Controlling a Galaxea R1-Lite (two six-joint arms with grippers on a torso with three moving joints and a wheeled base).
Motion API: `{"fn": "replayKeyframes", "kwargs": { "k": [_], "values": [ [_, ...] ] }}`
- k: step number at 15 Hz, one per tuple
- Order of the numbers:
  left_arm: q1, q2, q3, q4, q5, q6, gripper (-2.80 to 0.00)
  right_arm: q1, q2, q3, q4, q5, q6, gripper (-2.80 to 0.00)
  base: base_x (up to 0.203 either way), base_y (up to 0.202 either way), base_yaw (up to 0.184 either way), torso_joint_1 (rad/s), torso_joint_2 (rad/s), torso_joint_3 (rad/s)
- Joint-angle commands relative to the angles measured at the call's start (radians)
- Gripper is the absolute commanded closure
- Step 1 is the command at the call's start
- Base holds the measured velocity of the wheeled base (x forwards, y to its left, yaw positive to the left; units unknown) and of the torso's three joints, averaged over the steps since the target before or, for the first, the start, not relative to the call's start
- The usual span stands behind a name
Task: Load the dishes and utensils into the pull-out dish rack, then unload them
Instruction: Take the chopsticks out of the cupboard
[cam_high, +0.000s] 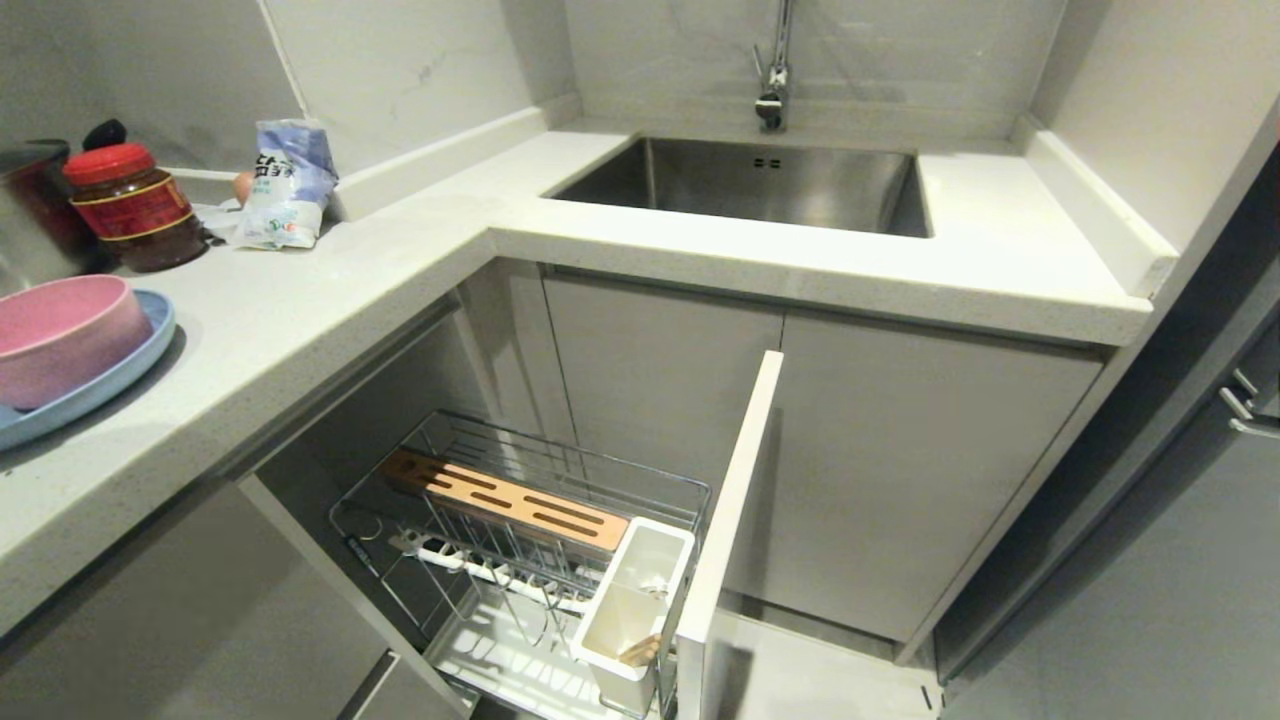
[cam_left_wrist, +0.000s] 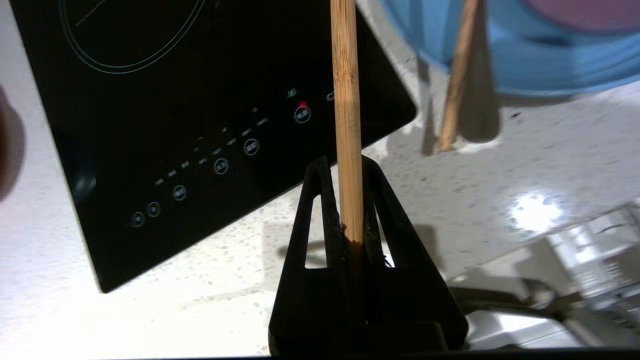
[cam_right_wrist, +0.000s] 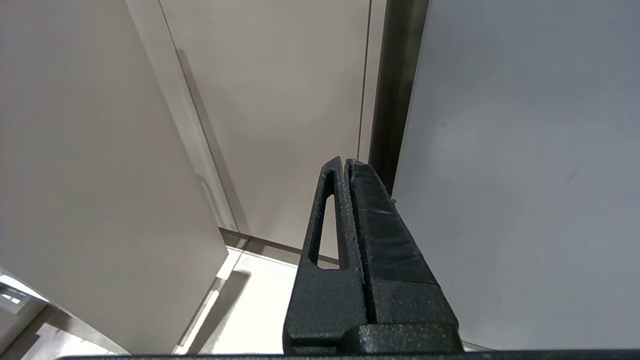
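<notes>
Above the counter (cam_left_wrist: 525, 165), left end effector (cam_left_wrist: 347, 165) grips one chopstick (cam_left_wrist: 346, 100).

Even overhead light leaves the head view bright but bowed at its edges, with the cabinet recess around the pull-out dish rack (cam_high: 520, 540) in shadow, while the left wrist view shows white glare on the tabletop (cam_left_wrist: 535, 212) and a motion-blurred light-blue plate (cam_left_wrist: 525, 55).

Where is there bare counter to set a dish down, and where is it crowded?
Free: the counter between the blue plate and the sink, and the strip right of the sink. Crowded: the far left corner, with jar, bag and pink bowl.
</notes>
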Motion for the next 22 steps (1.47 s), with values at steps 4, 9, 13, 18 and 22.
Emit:
{"fn": "replayKeyframes", "kwargs": {
  "k": [4,9,13,18,22],
  "values": [
    [0.042,0.041,0.080,-0.061,0.004,0.070,0.00,0.000,-0.001,0.026,-0.001,0.000,0.001,0.00,0.000,0.000,0.000,0.000,0.00,0.000],
    [0.124,0.055,0.211,-0.281,0.001,0.224,0.00,0.000,-0.001,0.026,-0.001,0.000,0.000,0.00,0.000,0.000,0.000,0.000,0.00,0.000],
    [0.128,0.017,0.252,-0.303,0.000,0.248,0.00,0.000,-0.001,0.026,-0.001,0.000,0.001,0.00,0.000,0.000,0.000,0.000,0.00,0.000],
    [0.128,-0.053,0.333,-0.308,-0.002,0.334,0.00,0.000,-0.001,0.026,-0.001,0.000,0.000,0.00,0.000,0.000,0.000,0.000,0.00,0.000],
    [0.127,-0.048,0.351,-0.314,-0.032,0.375,0.00,0.000,-0.001,0.026,-0.001,0.000,0.000,0.00,0.000,0.000,0.000,0.000,0.00,0.000]
  ]
}}
